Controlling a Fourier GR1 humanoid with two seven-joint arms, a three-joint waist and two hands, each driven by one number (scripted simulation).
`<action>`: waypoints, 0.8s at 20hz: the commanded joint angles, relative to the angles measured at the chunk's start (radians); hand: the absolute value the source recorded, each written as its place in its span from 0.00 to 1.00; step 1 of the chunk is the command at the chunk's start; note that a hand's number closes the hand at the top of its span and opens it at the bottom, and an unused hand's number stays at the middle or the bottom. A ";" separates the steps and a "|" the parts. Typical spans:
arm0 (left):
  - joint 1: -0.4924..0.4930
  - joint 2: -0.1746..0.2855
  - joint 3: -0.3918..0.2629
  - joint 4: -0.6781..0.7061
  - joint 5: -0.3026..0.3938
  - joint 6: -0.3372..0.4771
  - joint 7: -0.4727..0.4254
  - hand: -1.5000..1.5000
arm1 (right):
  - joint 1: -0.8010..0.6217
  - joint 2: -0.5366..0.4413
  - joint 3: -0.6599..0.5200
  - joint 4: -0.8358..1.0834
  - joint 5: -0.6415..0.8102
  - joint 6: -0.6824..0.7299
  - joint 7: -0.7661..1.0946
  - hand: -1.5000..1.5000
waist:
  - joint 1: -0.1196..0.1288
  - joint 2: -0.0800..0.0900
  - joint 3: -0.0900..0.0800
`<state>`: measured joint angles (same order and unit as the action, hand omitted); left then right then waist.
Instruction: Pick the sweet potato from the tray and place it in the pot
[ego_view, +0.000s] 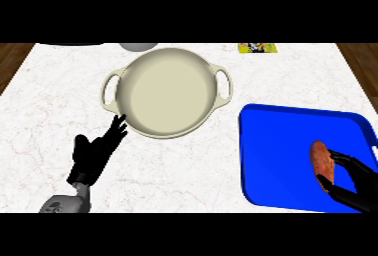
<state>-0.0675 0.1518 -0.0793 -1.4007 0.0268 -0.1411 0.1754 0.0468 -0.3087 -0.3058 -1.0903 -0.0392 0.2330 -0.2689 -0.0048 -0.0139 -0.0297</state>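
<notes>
Your right hand (354, 181) is curled round the potato (322, 159), its length pointing away from you; pot (166, 95) sits well left, beside your open left hand (96, 149).

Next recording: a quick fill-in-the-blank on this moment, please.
The right hand curls round the ____.
That vegetable lies on a ____ tray.
The cream pot has ____ handles.
The left hand, open, is beside the ____.
Missing: sweet potato; blue; two; pot.
</notes>
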 joint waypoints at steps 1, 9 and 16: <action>0.003 0.008 0.010 -0.020 0.019 -0.023 0.000 0.50 | -0.046 0.060 0.018 0.093 0.000 -0.009 -0.026 1.00 | 0.014 0.015 0.031; -0.002 0.010 0.021 0.008 0.012 -0.025 -0.025 0.50 | -0.014 0.106 -0.012 0.136 0.003 -0.018 -0.238 1.00 | 0.009 0.016 0.032; -0.044 -0.026 -0.040 0.016 -0.014 -0.038 -0.025 0.50 | -0.332 -0.024 0.150 0.116 0.121 0.142 -0.216 1.00 | 0.115 0.038 0.036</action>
<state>-0.0776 0.1417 -0.0854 -1.3883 0.0173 -0.1556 0.1514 -0.1285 -0.3126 -0.2534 -0.9979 0.0331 0.2801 -0.4664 0.0424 0.0048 -0.0159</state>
